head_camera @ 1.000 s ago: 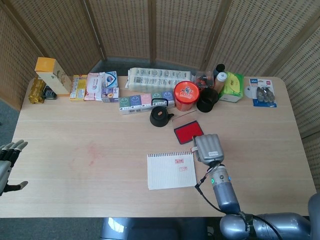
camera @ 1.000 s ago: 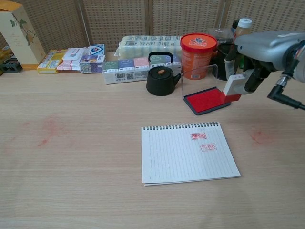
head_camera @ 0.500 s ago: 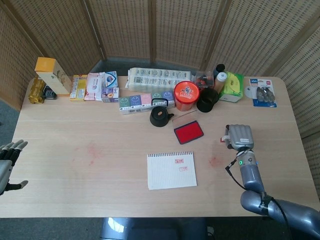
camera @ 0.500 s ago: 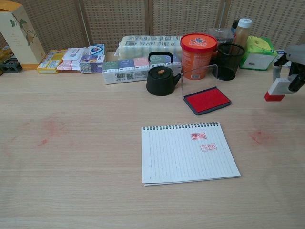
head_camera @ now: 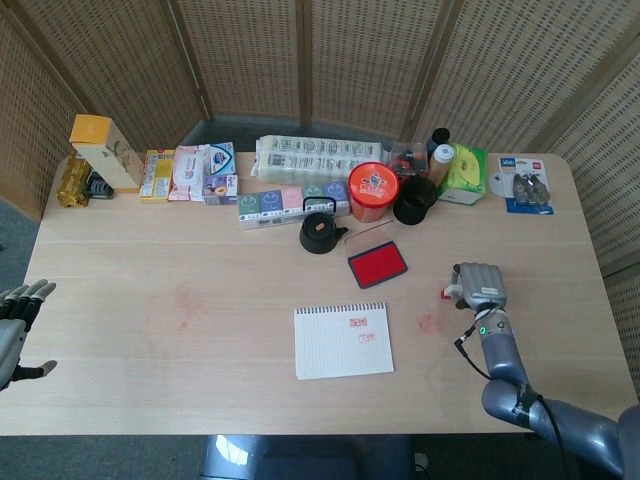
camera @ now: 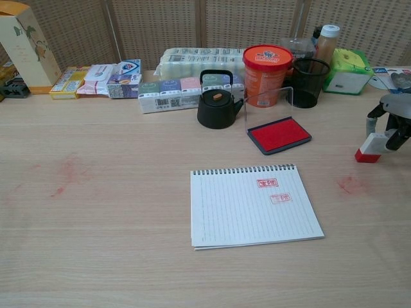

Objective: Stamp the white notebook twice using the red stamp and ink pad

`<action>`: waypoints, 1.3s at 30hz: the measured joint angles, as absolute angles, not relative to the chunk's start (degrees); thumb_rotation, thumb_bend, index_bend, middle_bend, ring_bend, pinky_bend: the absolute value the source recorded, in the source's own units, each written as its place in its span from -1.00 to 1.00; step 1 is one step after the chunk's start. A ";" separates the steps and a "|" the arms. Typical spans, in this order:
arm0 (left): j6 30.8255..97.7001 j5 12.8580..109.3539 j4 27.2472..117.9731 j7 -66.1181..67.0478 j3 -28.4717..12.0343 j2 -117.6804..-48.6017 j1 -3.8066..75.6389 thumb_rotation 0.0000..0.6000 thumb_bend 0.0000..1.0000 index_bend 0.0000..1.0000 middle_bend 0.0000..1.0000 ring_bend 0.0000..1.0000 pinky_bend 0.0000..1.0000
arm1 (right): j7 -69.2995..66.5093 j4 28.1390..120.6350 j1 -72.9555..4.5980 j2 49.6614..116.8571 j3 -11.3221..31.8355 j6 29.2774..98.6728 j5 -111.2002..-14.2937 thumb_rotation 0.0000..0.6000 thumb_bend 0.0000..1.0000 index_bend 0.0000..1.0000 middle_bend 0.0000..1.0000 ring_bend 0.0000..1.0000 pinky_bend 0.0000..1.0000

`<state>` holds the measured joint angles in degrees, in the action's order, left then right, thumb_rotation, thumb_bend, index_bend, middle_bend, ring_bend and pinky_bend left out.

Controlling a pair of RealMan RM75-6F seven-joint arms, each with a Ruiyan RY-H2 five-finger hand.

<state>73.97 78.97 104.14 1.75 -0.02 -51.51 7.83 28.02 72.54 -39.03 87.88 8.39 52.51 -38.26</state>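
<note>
The white notebook (head_camera: 343, 341) (camera: 253, 205) lies open at mid-table with two red prints (camera: 273, 190) near its top right. Beyond it sits the red ink pad (head_camera: 377, 263) (camera: 279, 135), its clear lid raised. My right hand (head_camera: 478, 285) (camera: 392, 122) is far to the right of both and holds the red stamp (camera: 368, 147) (head_camera: 446, 292), whose red base touches the table. My left hand (head_camera: 15, 318) hangs off the table's left edge, fingers apart and holding nothing; the chest view does not show it.
A black kettle (camera: 217, 102), an orange tub (camera: 267, 74) and a black mesh cup (camera: 310, 82) stand behind the ink pad. Boxes and packets (camera: 173, 83) line the back edge. Red smudges mark the wood near the stamp (camera: 350, 185) and at the left (camera: 67, 170).
My right hand carried the stamp from beside the ink pad out to the right, then lowered it until its base met the table. Left hand, notebook and pad stayed put.
</note>
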 measured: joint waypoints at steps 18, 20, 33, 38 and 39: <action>74.32 79.44 104.29 1.27 0.06 -51.23 7.70 1.00 -1.00 -1.00 -1.00 -1.00 -0.99 | 28.64 80.31 -38.06 84.73 8.97 55.67 -40.39 1.00 -0.45 -0.39 0.90 1.00 1.00; 74.44 79.58 104.33 0.94 0.07 -51.08 7.64 1.00 -1.00 -1.00 -1.00 -1.00 -0.99 | 28.92 84.03 -37.67 82.91 8.94 57.12 -41.55 1.00 -0.45 -0.39 0.85 1.00 1.00; 75.74 81.71 104.64 -0.46 0.48 -50.29 7.05 1.00 -1.00 -1.00 -1.00 -1.00 -0.99 | 22.50 104.23 -30.03 67.72 5.53 68.66 -63.04 0.84 -0.94 -0.49 -0.63 -0.69 -0.04; 76.96 83.01 104.77 -0.07 0.81 -50.06 6.56 1.00 -1.00 -1.00 -1.00 -1.00 -0.99 | 17.20 105.68 -25.15 64.21 2.66 75.18 -74.11 0.78 -1.00 -0.49 -0.68 -0.77 -0.18; 77.29 83.24 104.82 0.13 0.87 -50.03 6.42 1.00 -1.00 -1.00 -1.00 -1.00 -0.99 | 16.56 105.60 -24.23 63.89 2.19 76.76 -75.94 0.78 -1.00 -0.49 -0.69 -0.79 -0.22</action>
